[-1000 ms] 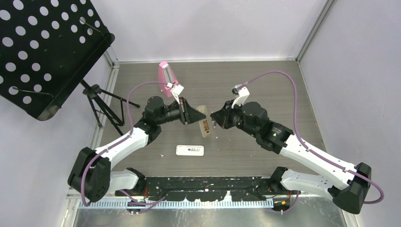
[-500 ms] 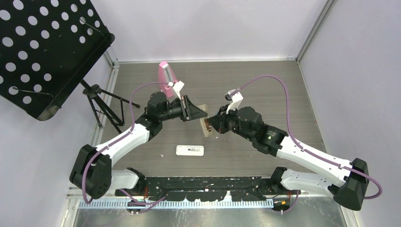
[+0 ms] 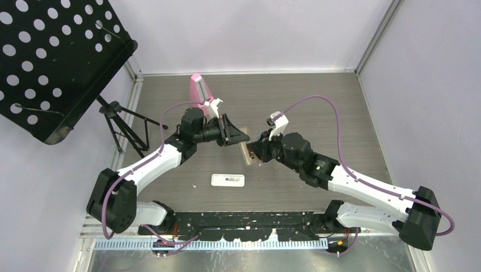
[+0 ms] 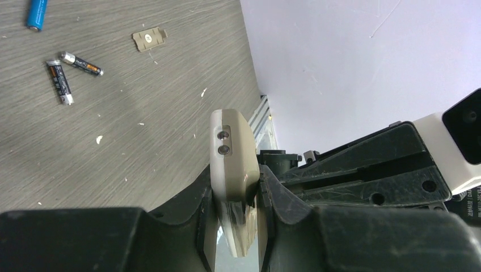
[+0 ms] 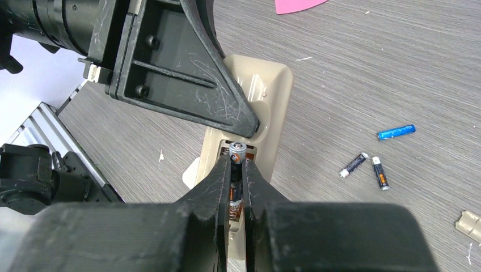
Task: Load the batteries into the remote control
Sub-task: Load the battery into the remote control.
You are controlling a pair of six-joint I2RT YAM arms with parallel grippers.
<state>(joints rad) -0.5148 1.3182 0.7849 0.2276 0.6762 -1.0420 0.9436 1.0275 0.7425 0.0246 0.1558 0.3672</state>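
My left gripper (image 3: 241, 137) is shut on a beige remote control (image 3: 247, 153) and holds it above the table, back side up. In the left wrist view the remote (image 4: 232, 153) is clamped between the fingers of that gripper (image 4: 235, 198). My right gripper (image 5: 238, 164) is shut on a dark battery (image 5: 237, 152), held in the remote's (image 5: 272, 113) open battery compartment. A blue battery (image 5: 396, 131) and two dark batteries (image 5: 354, 164) (image 5: 380, 173) lie loose on the table. They also show in the left wrist view, the blue one (image 4: 37, 12) and the dark ones (image 4: 59, 83).
A beige battery cover (image 4: 150, 38) lies on the table near the loose batteries. A white remote (image 3: 227, 180) lies near the front. A pink object (image 3: 198, 90) stands at the back. A black perforated music stand (image 3: 51, 62) on a tripod (image 3: 122, 127) is at the left.
My right gripper has moved left with the battery and closed in on the remote's compartment. My left gripper has stayed about in place, still holding the remote.
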